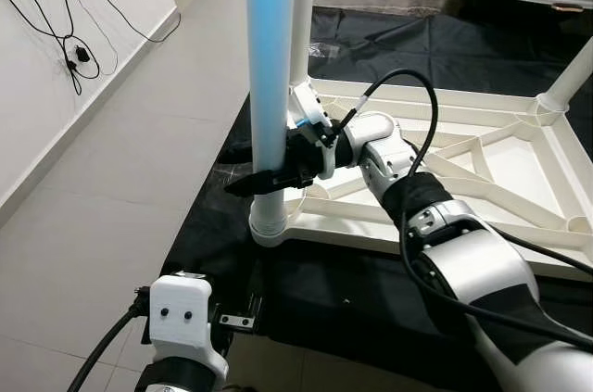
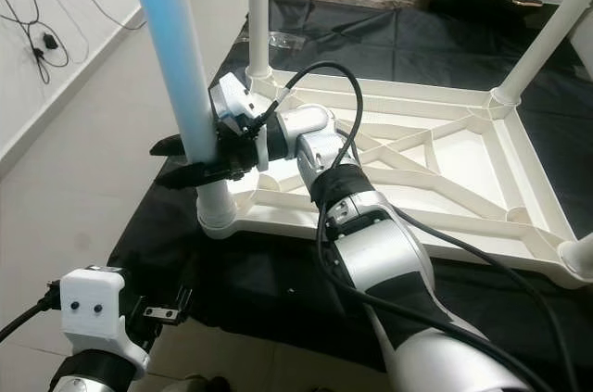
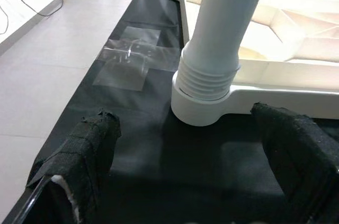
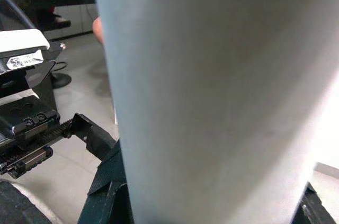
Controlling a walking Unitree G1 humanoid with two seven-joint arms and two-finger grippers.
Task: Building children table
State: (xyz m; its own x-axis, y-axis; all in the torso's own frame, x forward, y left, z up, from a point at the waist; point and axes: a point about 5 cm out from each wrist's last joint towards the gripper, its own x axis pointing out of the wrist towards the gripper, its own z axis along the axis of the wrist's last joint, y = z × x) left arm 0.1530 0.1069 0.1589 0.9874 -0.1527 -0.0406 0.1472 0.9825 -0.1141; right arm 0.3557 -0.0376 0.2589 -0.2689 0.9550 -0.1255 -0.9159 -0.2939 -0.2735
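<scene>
The tabletop [image 1: 519,170] lies upside down on a black sheet [image 1: 371,290], ribs upward, so the legs can go into its corner sockets from above. At the near-left corner of the tabletop a leg [image 1: 273,86] stands upright in its socket [image 1: 269,225], and the left wrist view shows thread ridges above the collar, so it looks not fully screwed home. The right gripper [image 1: 278,174] is closed around this leg just above the socket, black fingers on either side, probably to turn or steady it. The left gripper [image 3: 185,176] hangs low, in front of the same corner, its padded fingers spread wide and holding nothing, seemingly waiting. More legs already stand at the far-left [image 1: 301,12] and far-right [image 1: 567,77] corners of the tabletop. Clear tape [image 3: 130,57] lies flat on the sheet, left of the tabletop. A small label [image 4: 24,60] on the gear beside the leg in the right wrist view is too small to read; no brand shows.
</scene>
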